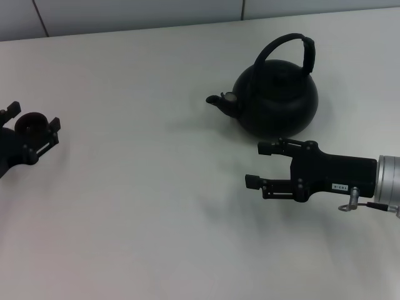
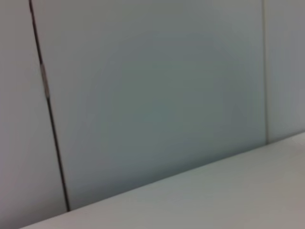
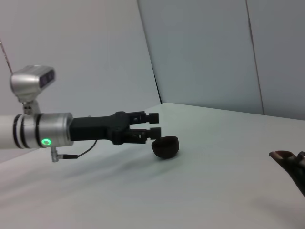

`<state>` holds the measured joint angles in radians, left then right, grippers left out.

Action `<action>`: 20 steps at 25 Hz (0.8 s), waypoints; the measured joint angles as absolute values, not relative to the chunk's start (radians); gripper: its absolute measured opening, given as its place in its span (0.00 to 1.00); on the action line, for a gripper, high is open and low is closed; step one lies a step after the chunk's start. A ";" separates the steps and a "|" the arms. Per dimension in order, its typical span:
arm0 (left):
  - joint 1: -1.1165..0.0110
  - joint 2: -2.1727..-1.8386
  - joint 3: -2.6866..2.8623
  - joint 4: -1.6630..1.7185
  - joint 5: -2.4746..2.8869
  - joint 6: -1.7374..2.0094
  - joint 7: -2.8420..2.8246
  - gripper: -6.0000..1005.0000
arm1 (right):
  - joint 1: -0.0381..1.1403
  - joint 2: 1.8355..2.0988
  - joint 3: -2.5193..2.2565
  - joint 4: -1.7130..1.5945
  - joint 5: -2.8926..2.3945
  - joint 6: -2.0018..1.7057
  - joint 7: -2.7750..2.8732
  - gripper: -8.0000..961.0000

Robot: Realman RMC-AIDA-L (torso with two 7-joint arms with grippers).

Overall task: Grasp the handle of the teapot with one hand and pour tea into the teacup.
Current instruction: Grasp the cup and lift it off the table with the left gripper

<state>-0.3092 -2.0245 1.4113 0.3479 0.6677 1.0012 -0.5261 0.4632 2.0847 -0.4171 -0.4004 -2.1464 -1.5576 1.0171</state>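
Observation:
The large matte-black teapot (image 1: 278, 103) stands on the white table at the back right, its stubby spout (image 1: 219, 100) pointing left. Its thin arched handle (image 1: 281, 42) stands upright, with the thicker sleeve on the right side. My right gripper (image 1: 257, 164) is open and empty, just in front of the teapot, apart from it, fingers pointing left. The tiny black teacup (image 1: 31, 125) sits at the far left. My left gripper (image 1: 34, 117) is open with its fingertips above the cup. The right wrist view shows the left gripper (image 3: 153, 124) by the teacup (image 3: 165, 147) on the table.
The white table (image 1: 156, 219) spreads between the teapot and the cup. A grey panelled wall (image 1: 125, 15) runs along the table's back edge. The left wrist view shows only wall (image 2: 152, 86) and table edge. The teapot's spout (image 3: 286, 157) shows in the right wrist view.

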 joint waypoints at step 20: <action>-0.372 -2.010 1.427 0.350 0.691 0.809 -0.601 0.80 | 0.467 2.085 -0.417 -0.400 -2.151 -1.573 1.017 0.86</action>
